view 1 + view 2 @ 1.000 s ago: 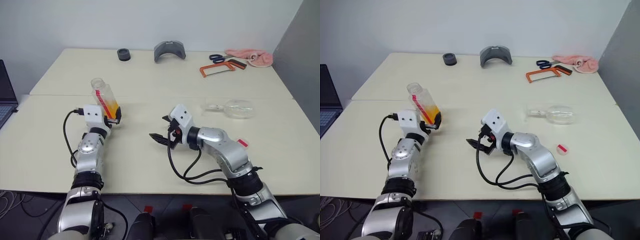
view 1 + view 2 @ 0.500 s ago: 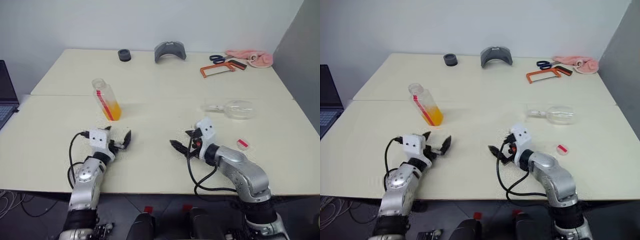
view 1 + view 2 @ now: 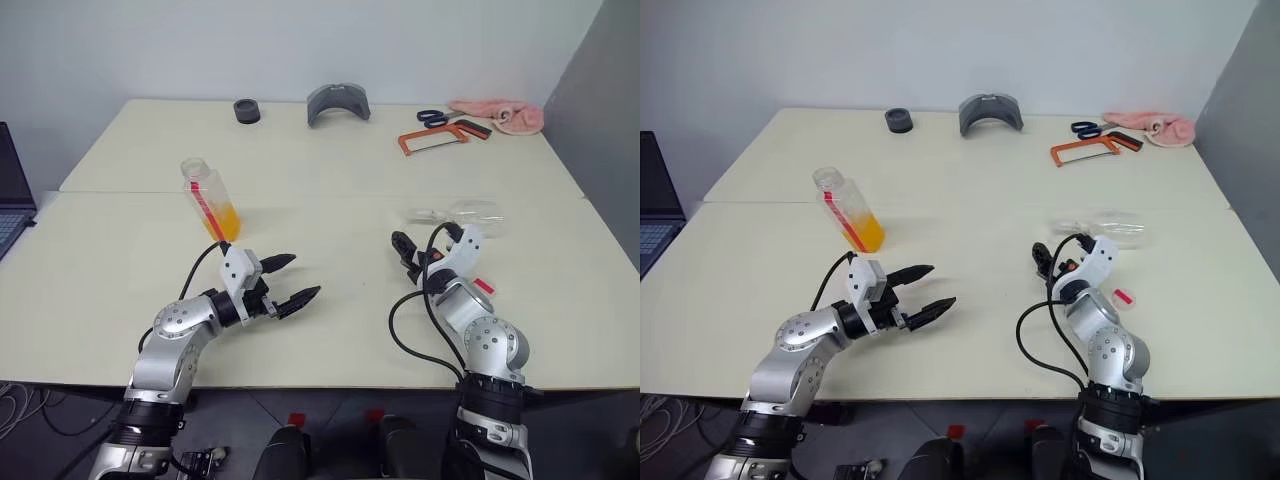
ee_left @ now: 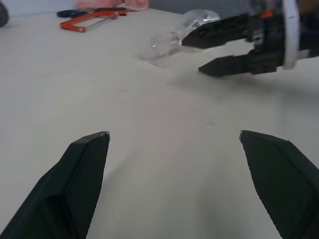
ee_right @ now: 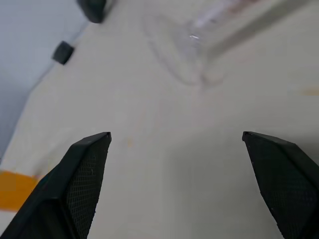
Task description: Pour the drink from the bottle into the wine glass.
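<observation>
Left eye view: wine glass lies on its side on the worktop, foot toward the upright bottle. Left hand and right hand are released, empty.

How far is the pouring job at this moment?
Done: the bottle stands uncapped, its red-and-white cap on the table. In hand: nothing; the left gripper and right gripper are both open. Left: the wine glass lies on its side, empty; the drink is in the bottle.
</observation>
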Controlling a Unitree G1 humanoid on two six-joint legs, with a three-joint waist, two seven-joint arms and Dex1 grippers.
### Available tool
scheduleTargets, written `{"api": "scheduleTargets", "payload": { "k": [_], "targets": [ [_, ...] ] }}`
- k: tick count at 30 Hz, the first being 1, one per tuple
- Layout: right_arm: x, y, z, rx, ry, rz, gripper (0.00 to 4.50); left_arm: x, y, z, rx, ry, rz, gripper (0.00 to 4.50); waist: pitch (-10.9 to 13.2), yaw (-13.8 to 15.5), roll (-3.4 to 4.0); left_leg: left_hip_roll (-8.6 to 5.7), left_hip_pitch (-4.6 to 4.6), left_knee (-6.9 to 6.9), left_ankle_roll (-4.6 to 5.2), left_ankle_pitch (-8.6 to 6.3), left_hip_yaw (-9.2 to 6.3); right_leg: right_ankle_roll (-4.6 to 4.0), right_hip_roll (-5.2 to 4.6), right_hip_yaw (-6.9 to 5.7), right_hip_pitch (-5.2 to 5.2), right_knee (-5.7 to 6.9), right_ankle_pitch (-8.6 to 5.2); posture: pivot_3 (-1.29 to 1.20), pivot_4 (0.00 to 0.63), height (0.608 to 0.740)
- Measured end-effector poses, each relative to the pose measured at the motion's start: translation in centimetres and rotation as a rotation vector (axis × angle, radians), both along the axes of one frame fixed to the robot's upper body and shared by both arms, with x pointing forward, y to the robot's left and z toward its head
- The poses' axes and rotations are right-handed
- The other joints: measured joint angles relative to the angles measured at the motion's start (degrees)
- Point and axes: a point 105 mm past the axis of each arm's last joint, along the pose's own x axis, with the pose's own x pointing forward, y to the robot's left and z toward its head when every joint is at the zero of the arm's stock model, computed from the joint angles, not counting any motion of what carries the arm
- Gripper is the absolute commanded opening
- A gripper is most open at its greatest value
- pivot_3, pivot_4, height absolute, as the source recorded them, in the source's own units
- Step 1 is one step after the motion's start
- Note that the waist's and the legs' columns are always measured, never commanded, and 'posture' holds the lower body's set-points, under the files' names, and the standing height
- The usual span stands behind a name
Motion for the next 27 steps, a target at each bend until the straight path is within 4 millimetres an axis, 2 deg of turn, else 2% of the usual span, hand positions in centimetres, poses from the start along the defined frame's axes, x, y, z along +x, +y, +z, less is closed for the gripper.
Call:
{"api": "scheduleTargets", "payload": {
  "k": [5,11,19,27],
  "targets": [
    [1.1,-1.2,0.0,0.164,0.018,-0.1,4.5,-0.3,-0.7,0.1,0.021,0.014,-0.094,4.49,0.0,0.0,0.0,0.02,0.02,0.01,0.01,-0.01,0.05,0.0,0.0,0.0,0.04,0.0,0.0,0.0,0.15,0.74],
    [2.8,-1.7,0.5,0.294,0.019,-0.172,4.5,0.0,-0.5,-0.2,0.023,0.027,-0.102,4.49,0.0,0.0,0.0,0.02,0.03,0.05,0.02,0.0,0.08,0.01,0.01,0.0,0.05,0.02,0.0,0.0,0.15,0.74],
    [5.9,-1.7,1.4,0.399,0.013,-0.265,4.5,0.3,-0.5,-0.1,0.025,0.012,-0.11,4.49,0.0,-0.1,0.02,0.03,0.03,0.02,0.02,-0.01,0.11,0.0,0.02,0.02,0.02,0.03,0.0,0.0,0.15,0.74],
    [7.6,-1.7,1.6,0.493,0.0,-0.329,4.5,0.4,-0.7,0.1,0.032,0.008,-0.111,4.49,0.0,-0.2,0.02,0.09,0.04,0.0,0.02,-0.01,0.12,0.0,0.0,0.03,0.02,0.03,0.0,0.0,0.15,0.74]
  ]
}}
